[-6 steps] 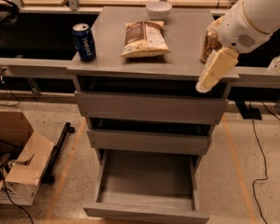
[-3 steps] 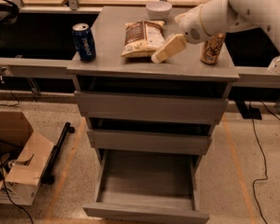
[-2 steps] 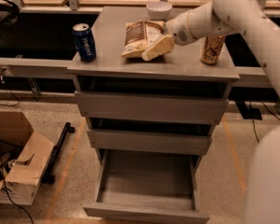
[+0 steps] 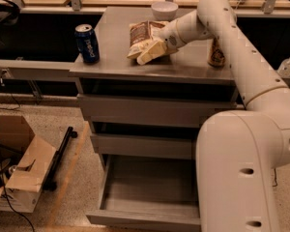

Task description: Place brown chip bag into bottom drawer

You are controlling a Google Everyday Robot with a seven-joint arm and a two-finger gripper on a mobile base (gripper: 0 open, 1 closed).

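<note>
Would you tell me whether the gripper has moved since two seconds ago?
Yes. The gripper has moved left across the cabinet top, from beside the gold-brown can to the brown chip bag.

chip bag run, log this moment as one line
stage: pick | gripper: at brown chip bag on cabinet top | bottom drawer: open | bag: not yet in drawer

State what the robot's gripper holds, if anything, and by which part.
Cannot be told: the gripper sits at the near edge of the crinkly brown-and-cream chip bag on the grey cabinet top; no hold shows.
</note>
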